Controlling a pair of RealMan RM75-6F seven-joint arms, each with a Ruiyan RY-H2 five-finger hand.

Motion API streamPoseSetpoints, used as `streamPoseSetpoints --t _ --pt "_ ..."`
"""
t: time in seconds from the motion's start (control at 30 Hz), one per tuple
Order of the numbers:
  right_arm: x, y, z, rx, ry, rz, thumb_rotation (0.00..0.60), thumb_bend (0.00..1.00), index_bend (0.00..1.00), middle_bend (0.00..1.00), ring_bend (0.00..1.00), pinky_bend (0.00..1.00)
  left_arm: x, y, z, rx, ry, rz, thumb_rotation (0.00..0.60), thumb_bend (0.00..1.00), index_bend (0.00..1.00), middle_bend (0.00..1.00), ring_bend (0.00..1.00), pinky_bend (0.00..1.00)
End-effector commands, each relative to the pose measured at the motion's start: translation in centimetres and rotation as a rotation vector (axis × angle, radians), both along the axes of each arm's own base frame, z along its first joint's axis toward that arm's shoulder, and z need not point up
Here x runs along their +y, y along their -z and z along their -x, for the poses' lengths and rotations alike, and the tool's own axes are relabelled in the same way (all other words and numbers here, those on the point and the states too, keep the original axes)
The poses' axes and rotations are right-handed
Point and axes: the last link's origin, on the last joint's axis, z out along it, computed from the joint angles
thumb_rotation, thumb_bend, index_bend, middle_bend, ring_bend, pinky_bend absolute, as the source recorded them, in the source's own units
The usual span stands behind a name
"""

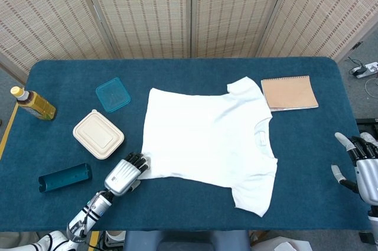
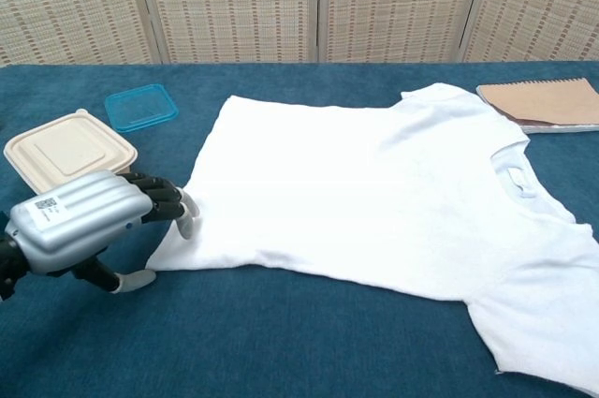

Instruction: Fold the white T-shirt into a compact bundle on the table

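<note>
1. On the blue worktop (image 1: pixel 307 162) the white T-shirt (image 1: pixel 207 139) is laid flat and unfolded, its neck toward the robot's right and its hem toward the left.
2. At the near left corner of the hem the left hand (image 1: pixel 125 174) is placed, fingers spread, with its fingertips (image 2: pixel 185 215) at the edge of the cloth; whether the cloth is actually gripped cannot be told, and nothing is seen held in it.
3. Beside the worktop's right edge the right hand (image 1: pixel 361 165) is seen in the head view only, fingers apart and holding nothing, well apart from the shirt.
4. Left of the shirt a beige lidded food box (image 1: pixel 98 134) is found, closed, so its contents are hidden.
5. Just behind that box a teal lid (image 1: pixel 113 94) is lying flat on the cloth.
6. Near the front left a teal open-ended case (image 1: pixel 65 177) is lying on its side; its inside cannot be made out.
7. At the far left edge a bottle (image 1: pixel 33 104) of amber drink is standing upright, its label too small to be read.
8. Beyond the shirt's sleeve on the right a brown notebook (image 1: pixel 289 92) is resting; a small square code label is seen on the back of the left hand in the chest view, unreadable.
</note>
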Motion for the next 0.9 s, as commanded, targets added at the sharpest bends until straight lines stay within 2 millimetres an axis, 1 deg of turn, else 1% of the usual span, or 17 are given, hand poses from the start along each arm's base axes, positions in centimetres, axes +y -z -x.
streamPoseSetpoints --t 0.03,0.27,0.47,0.67,0.8,0.9 --pt "0.0 0.0 0.1 -0.001 0.002 -0.002 0.600 0.30 0.17 0.26 0.16 0.22 0.3 0.2 0.1 0.004 -0.009 -0.006 0.600 0.29 0.44 0.24 0.19 0.20" --pt "0.0 0.1 0.2 -0.003 0.006 -0.006 0.600 0.30 0.17 0.26 0.16 0.22 0.7 0.6 0.0 -0.006 -0.015 -0.008 0.600 0.29 0.48 0.24 0.19 0.20" --pt "0.1 0.1 0.3 -0.003 0.011 -0.007 0.600 0.30 0.17 0.26 0.16 0.22 0.9 1.0 -0.2 -0.022 -0.016 0.002 0.600 0.29 0.56 0.24 0.19 0.20" --pt "0.1 0.1 0.3 -0.003 0.015 -0.012 0.600 0.30 0.17 0.26 0.16 0.22 1.1 1.2 -0.4 -0.040 -0.016 0.007 0.600 0.38 0.63 0.24 0.19 0.20" --pt "0.0 0.2 0.2 -0.004 0.008 -0.018 0.600 0.30 0.17 0.26 0.16 0.22 1.2 1.3 -0.5 -0.061 -0.017 0.005 0.600 0.45 0.69 0.28 0.20 0.20" --pt "-0.1 0.4 0.0 0.001 -0.004 -0.028 0.600 0.30 0.17 0.26 0.16 0.22 1.4 1.3 -0.6 -0.081 -0.019 0.001 0.600 0.48 0.72 0.30 0.21 0.20"
